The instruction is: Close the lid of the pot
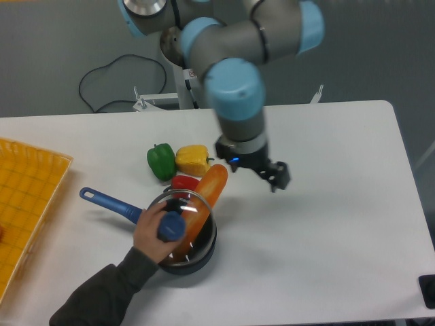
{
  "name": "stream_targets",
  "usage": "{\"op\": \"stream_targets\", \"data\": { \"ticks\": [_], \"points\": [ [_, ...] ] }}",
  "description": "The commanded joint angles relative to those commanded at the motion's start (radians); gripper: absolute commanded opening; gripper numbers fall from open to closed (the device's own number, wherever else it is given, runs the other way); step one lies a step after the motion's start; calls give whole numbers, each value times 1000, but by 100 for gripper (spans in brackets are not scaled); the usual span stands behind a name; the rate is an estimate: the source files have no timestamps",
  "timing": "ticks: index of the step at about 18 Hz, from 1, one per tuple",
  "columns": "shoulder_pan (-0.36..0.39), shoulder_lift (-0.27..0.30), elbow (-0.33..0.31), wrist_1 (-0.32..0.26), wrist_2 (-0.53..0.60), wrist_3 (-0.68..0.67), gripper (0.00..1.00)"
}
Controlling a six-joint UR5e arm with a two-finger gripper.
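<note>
The robot arm [234, 81] is a run of grey metal tubes with light-blue plastic caps at the joints. Its black claw [275, 178] has a small blue light glowing just above it.

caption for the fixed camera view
Human hand grips lid knob on pot; gripper hangs aside.

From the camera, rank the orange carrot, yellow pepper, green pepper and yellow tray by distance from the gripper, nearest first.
1. Orange carrot, just left of the gripper.
2. Yellow pepper, farther left.
3. Green pepper, beyond it.
4. Yellow tray, at the far left edge.
</note>
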Motion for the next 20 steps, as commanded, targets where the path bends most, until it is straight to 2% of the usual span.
{"op": "stream_targets", "data": {
  "ticks": [4, 11, 13, 16, 20],
  "points": [
    [57, -12, -9, 2, -5, 141, 100],
    [160, -41, -9, 0, -89, 356, 100],
    [163, -60, -9, 9, -87, 370, 100],
    [192, -84, -17, 73, -86, 385, 100],
    [218, -84, -26, 83, -84, 405, 100]
  ]
}}
